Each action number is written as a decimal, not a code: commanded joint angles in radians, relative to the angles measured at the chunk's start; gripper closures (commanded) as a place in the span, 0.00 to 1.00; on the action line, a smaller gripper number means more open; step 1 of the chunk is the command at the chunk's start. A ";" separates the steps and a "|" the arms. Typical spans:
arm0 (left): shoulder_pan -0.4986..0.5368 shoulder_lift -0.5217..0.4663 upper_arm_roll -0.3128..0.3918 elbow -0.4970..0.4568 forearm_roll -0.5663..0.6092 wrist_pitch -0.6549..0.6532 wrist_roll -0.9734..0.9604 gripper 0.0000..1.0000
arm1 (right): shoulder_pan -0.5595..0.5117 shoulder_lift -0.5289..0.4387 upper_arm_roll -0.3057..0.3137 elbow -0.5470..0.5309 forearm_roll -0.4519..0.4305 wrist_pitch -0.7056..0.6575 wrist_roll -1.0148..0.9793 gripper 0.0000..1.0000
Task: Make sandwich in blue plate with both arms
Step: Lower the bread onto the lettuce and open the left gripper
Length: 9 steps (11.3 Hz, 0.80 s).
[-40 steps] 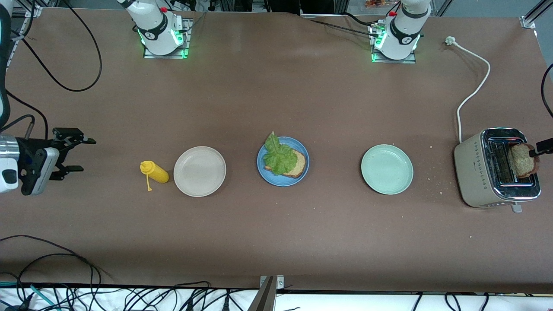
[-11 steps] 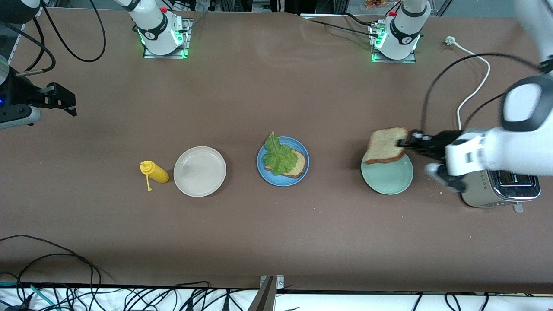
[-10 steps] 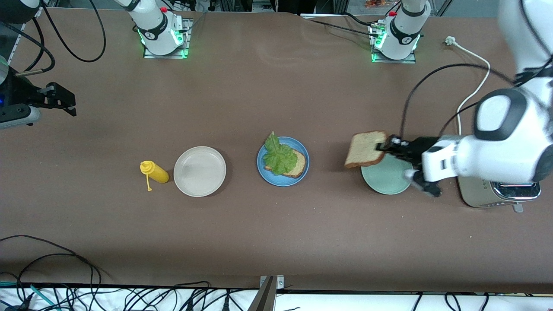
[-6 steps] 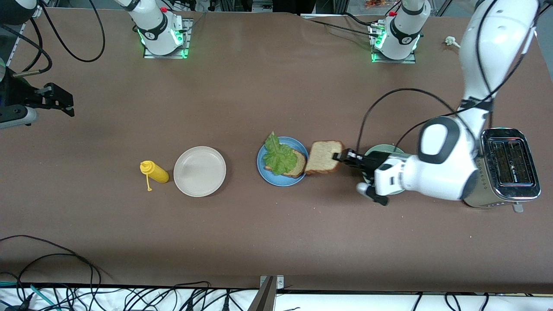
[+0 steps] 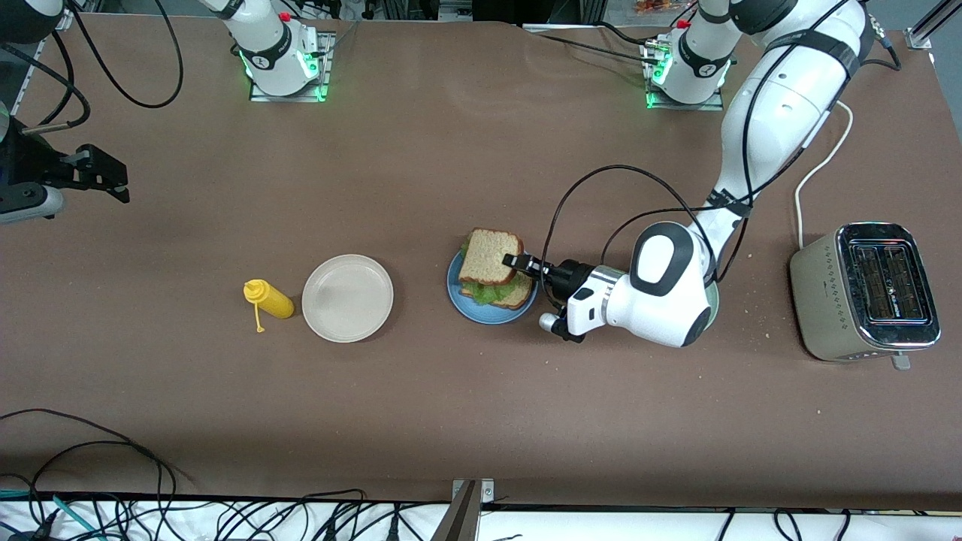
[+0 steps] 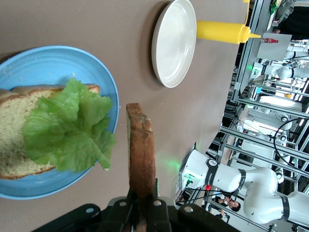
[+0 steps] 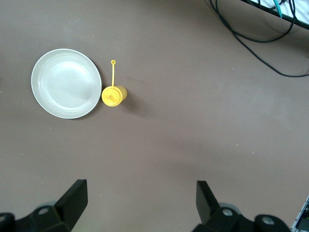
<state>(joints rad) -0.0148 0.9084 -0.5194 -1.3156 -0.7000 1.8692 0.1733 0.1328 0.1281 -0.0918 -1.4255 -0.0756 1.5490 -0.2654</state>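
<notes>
The blue plate [image 5: 464,308] sits mid-table with a bread slice [image 5: 518,294] and a green lettuce leaf [image 5: 490,291] on it. My left gripper [image 5: 517,262] is shut on a second bread slice [image 5: 490,255] and holds it over the lettuce and the plate. In the left wrist view the held slice [image 6: 141,154] shows edge-on between the fingers, above the plate [image 6: 43,58], with the lettuce [image 6: 67,128] and the lower slice [image 6: 12,135] below. My right gripper [image 5: 101,171] is open and empty, waiting up over the table's edge at the right arm's end.
A cream-white plate [image 5: 347,297] and a yellow squeeze bottle [image 5: 268,298] lie toward the right arm's end; both show in the right wrist view, plate [image 7: 66,83] and bottle [image 7: 114,94]. A pale green plate [image 5: 714,297] is mostly hidden under the left arm. A toaster [image 5: 864,289] stands at the left arm's end.
My left gripper lifted the bread slice from the toaster and carried it past the green plate to over the blue plate. My right gripper rose and then stayed still.
</notes>
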 commanded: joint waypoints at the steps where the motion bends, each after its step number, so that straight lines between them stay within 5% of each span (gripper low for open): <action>1: 0.001 0.066 0.012 0.013 -0.036 -0.001 0.084 0.97 | -0.002 0.001 -0.002 0.013 0.017 -0.006 0.000 0.00; 3: 0.001 0.107 0.013 0.012 -0.056 0.031 0.162 0.97 | -0.002 0.001 -0.002 0.013 0.019 -0.006 0.000 0.00; 4: 0.001 0.113 0.013 0.012 -0.056 0.033 0.170 0.80 | -0.002 0.001 -0.002 0.013 0.019 -0.006 0.000 0.00; 5: 0.001 0.115 0.013 0.012 -0.053 0.033 0.170 0.01 | -0.002 0.001 -0.002 0.013 0.019 -0.004 0.000 0.00; 9: 0.018 0.100 0.044 0.018 -0.032 0.025 0.170 0.00 | -0.002 0.002 -0.002 0.013 0.019 -0.004 0.005 0.00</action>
<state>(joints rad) 0.0001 1.0217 -0.5002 -1.3089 -0.7172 1.9025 0.3201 0.1328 0.1281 -0.0919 -1.4254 -0.0751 1.5490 -0.2654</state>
